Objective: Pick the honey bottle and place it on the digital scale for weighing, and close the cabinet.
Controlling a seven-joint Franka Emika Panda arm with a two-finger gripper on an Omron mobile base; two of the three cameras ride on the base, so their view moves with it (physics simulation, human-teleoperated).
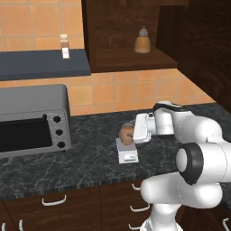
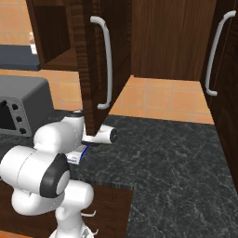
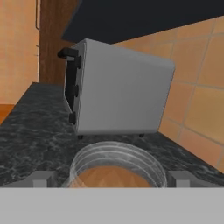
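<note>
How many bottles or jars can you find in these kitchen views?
3: the honey bottle on the digital scale, an amber bottle in the open cabinet, a slim bottle on the shelf. Others may be hidden.

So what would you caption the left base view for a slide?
Robot fingers at the honey bottle sitting on the digital scale, toaster oven left, cabinet open above.

Arm folded low; wrist horizontal

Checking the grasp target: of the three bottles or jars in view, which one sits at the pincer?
The honey bottle, the squat brown jar on the digital scale, at the pincer. The amber bell-shaped bottle stands in the cabinet; the slim bottle on the shelf.
</note>
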